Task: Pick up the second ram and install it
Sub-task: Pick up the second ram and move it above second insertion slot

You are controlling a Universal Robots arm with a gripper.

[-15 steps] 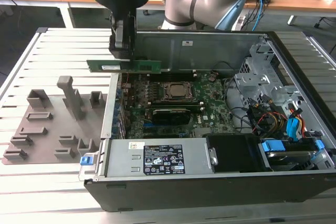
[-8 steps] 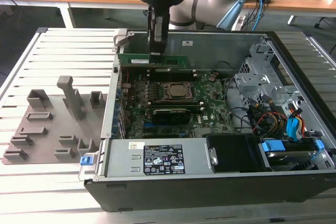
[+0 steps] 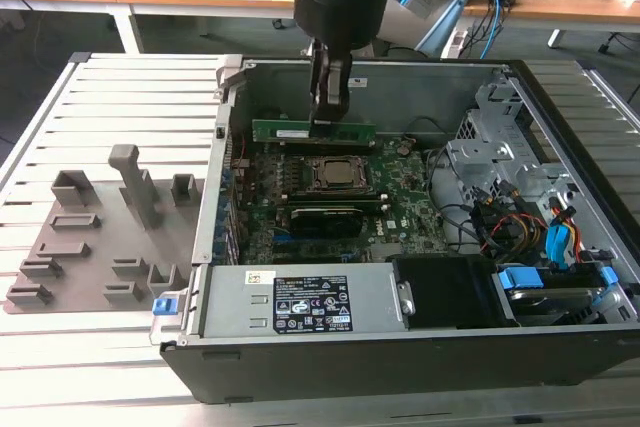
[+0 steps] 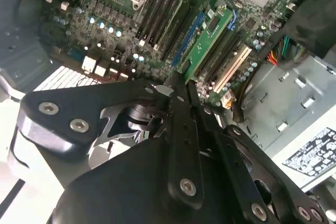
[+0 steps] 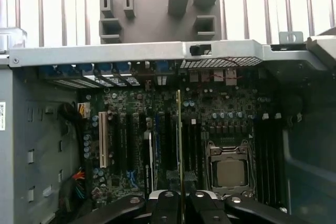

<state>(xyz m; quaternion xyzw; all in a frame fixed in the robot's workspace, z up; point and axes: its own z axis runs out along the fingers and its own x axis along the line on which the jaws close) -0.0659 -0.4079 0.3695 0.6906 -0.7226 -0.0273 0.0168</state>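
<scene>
I see a slatted table (image 3: 120, 97) carrying an open case (image 3: 400, 357), which lies on its side with its interior facing up. A grey tray (image 3: 95, 232) lies on the table just beside the case, on the exterior view's left. The motherboard (image 3: 405, 197) covers the case floor. A silver power supply (image 3: 300, 302) lies along the near wall. The socket (image 3: 335, 175) sits about mid-board, with dark slots on its far and near sides. The arm comes down from the far side, and the gripper (image 3: 328, 119) hangs over the slots just beyond the socket. Its fingers are pressed together on the top edge of the ram (image 3: 285, 131), pinching it near the middle. The ram stands on its long edge, level, running left to right in the exterior view. In the first wrist view it appears edge-on, in line with the slots beside the socket. Its lower edge is well above the slots.
</scene>
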